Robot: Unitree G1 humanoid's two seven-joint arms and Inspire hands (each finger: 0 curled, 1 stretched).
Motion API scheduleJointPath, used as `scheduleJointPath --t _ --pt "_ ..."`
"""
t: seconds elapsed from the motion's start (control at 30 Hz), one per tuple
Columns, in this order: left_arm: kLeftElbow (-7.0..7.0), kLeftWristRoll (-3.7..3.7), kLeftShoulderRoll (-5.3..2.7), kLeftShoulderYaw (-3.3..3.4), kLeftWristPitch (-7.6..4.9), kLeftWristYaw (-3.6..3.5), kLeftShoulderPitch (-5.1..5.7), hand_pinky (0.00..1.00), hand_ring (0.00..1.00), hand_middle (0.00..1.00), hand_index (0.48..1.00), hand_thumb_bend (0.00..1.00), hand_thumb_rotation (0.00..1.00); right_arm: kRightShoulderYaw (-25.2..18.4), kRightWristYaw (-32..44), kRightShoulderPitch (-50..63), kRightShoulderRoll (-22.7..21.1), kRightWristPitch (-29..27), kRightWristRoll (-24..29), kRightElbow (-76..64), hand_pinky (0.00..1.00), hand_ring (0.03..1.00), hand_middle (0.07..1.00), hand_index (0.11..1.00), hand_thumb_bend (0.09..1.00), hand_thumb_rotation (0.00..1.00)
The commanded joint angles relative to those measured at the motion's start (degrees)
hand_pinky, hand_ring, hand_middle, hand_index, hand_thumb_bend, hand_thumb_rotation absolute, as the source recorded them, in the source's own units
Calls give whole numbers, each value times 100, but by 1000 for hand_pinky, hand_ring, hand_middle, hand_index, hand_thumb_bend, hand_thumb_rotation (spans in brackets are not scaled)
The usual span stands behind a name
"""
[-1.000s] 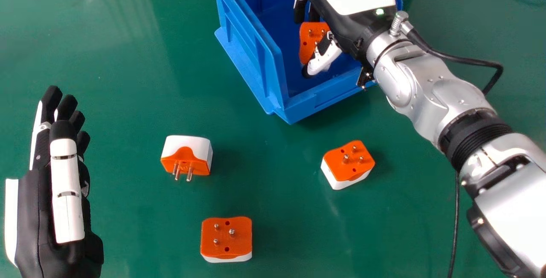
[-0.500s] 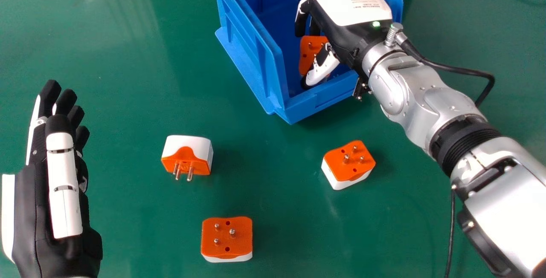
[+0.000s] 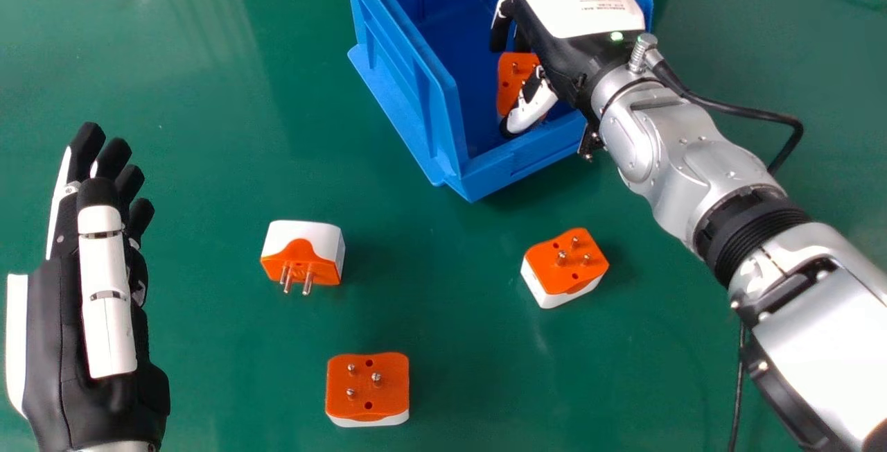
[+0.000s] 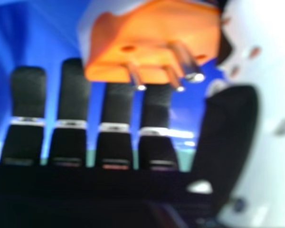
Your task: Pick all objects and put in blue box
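1. Inside the blue box [image 3: 416, 91], the right hand [image 3: 558, 57] pinches an orange plug [image 3: 511, 77] between thumb and fingers, probably low for a soft release.
2. In front of this hand, the left plug [image 3: 301, 258], the right plug [image 3: 565, 265] and the nearest plug [image 3: 367, 393] lie apart on the table [image 3: 457, 341], for later picking.
3. Well left of it, the left hand [image 3: 107, 285] idles, fingers straight.

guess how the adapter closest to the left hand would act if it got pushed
The adapter looks like hard moulded plastic, so it should stay stiff. Its boxy body with flat sides suggests it would slide rather than roll. The metal pins stick out on the side nearest the robot, so they might catch if pushed that way.
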Motion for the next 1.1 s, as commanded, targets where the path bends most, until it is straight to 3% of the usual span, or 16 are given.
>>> scheduleJointPath --t 0.0,0.5,0.73,0.83,1.07 --pt "-169 65 19 0 0 35 2 966 951 945 937 243 951 -17 5 -120 -29 68 16 -173 568 719 777 759 726 118" --pt "-307 63 50 -41 207 97 -35 998 991 977 977 171 996 -27 -44 -131 -37 183 7 -242 624 794 864 835 726 159" --pt "-276 90 53 -31 203 107 -93 1000 998 986 992 130 999 27 -89 -127 -88 153 -57 -305 631 794 865 839 725 172" --pt "-283 53 53 -29 225 89 -98 1000 1000 989 993 124 1000 -7 -34 -124 -138 125 -29 -412 647 800 868 841 719 182" --pt "-339 100 14 -74 237 119 -64 1000 1000 991 997 97 1000 -148 -138 14 -513 -153 20 -1054 650 810 872 847 702 188"
